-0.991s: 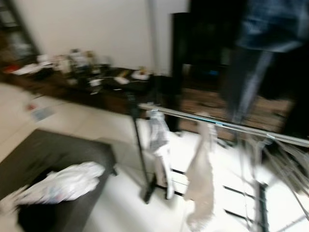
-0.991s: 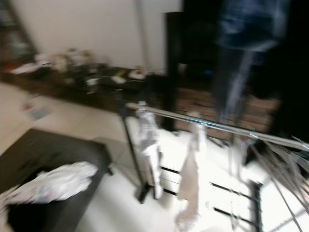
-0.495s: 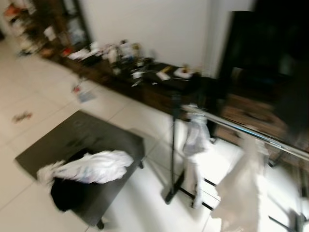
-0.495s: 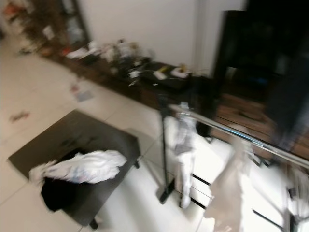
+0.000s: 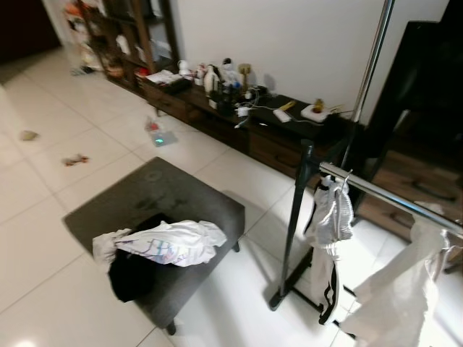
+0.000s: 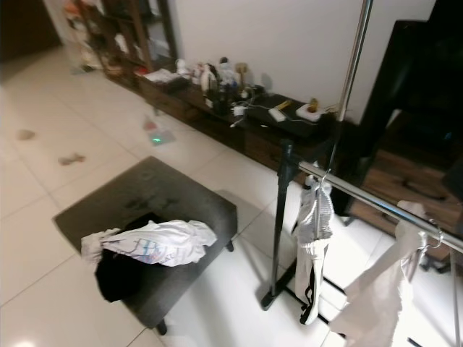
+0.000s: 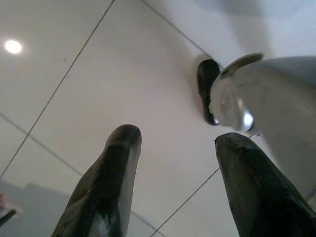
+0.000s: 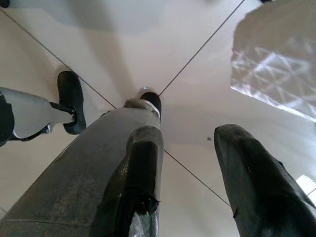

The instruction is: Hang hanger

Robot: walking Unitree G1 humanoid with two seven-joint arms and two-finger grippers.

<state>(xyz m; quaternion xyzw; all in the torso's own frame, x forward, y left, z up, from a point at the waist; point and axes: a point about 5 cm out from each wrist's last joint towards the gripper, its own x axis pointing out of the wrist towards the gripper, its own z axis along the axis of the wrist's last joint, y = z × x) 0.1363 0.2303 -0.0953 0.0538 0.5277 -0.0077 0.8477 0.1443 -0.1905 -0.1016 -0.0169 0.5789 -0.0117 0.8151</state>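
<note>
Left eye view: garments (image 5: 170, 243) lie on the ottoman (image 5: 181, 199), near the rack rail (image 5: 391, 199). Both hands, left hand (image 7: 173, 182) and right hand (image 8: 190, 182), hang released and empty over the floor; approach the ottoman squarely before reaching.

We see low dark grey padded bench (image 5: 166, 210) on white tiled floor (image 5: 51, 253); crumpled white printed garment (image 5: 170, 242) and black cloth (image 5: 130, 275) lie on its near end. Small scraps (image 5: 72, 159) lie on tiles beyond.
</note>
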